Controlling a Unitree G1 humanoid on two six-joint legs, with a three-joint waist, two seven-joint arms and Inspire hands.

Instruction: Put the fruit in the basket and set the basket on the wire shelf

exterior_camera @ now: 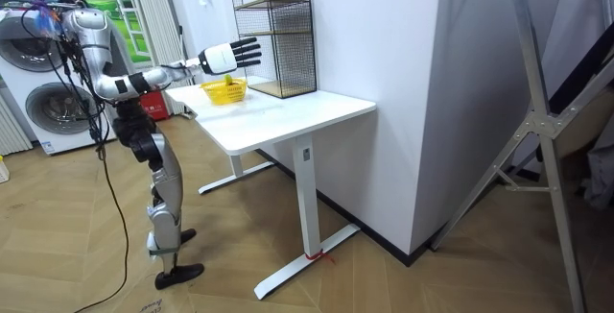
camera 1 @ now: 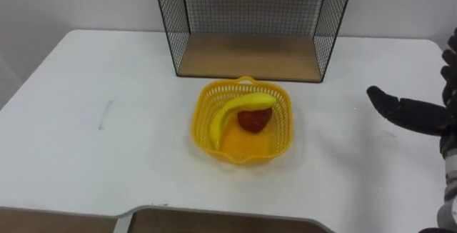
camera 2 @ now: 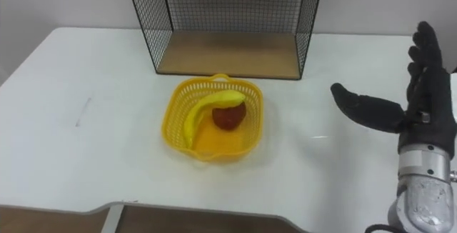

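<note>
Yellow plastic makes the basket [camera 1: 246, 154]. In the left eye view it sits on the white worktop [camera 1: 107, 119], just in front of the wire shelf [camera 1: 246, 56]. A banana [camera 1: 227, 115] and a red fruit [camera 1: 255, 119] lie inside it, touching each other. So I think the fruit step is done, and the step now is to put the basket on the shelf. The right hand [camera 1: 414, 115] shows at the right side, well apart from the basket, and it holds nothing.

In the room view the robot stands at the long side of the worktop with its right arm held out over it. The hand is up in the air above the worktop. Its fingers [exterior_camera: 247, 52] are straight and spread apart.

In the right eye view the fingers point up and away, and the thumb points toward the basket. Bare worktop lies between them. Next, I think, the hand needs to go over to the basket's rim and close on it. Then it should lift the basket flat, so that no fruit rolls out, and set it on the shelf's wooden floor.
</note>
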